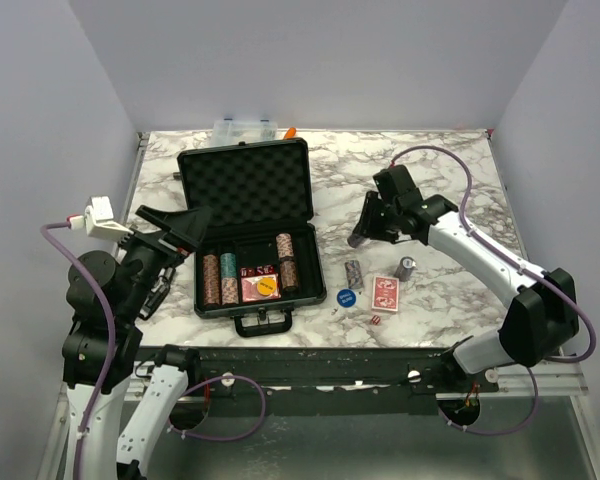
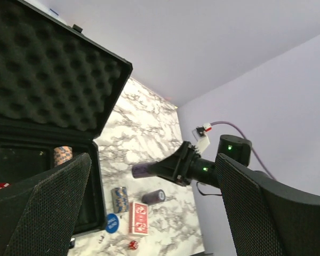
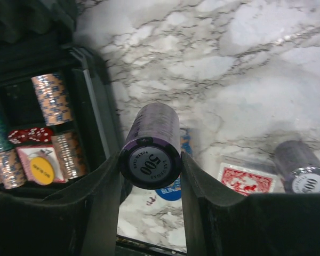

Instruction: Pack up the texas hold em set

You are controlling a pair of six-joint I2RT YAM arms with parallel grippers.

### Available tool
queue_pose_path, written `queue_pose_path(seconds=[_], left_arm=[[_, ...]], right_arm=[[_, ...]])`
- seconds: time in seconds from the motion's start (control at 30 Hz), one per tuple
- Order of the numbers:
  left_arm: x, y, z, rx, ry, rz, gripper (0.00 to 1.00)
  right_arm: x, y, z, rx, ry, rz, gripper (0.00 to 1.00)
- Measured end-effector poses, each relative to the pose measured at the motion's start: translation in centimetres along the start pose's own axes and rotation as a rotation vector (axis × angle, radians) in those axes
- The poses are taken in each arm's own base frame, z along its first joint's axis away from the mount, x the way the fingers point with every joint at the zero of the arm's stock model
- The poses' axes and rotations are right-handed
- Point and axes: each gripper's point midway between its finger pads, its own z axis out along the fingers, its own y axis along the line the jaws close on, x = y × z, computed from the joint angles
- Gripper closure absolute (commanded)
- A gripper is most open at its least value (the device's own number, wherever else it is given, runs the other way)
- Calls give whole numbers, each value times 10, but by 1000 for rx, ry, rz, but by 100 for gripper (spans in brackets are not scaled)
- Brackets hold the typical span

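The black briefcase lies open at centre-left, its foam lid back and several chip stacks and a red deck with a yellow disc in the base. My right gripper is shut on a purple "500" chip stack, held above the table just right of the case. On the table to the right lie a blue-grey chip stack, a second purple stack, a red-backed deck, the blue button and tiny red dice. My left gripper is open and empty, left of the case.
A clear plastic organizer box and an orange-handled tool sit behind the lid at the table's far edge. The case handle is close to the near table edge. Grey walls enclose the table on three sides.
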Motion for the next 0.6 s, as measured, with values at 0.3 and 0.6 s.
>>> queue_pose_path(seconds=[0.3, 0.6], left_arm=[[-6, -10, 1, -20, 11, -97, 1], [-13, -13, 6, -42, 4, -103, 1]], right_arm=[[-8, 36, 2, -158, -10, -24, 100], [-9, 65, 18, -221, 2, -59, 99]])
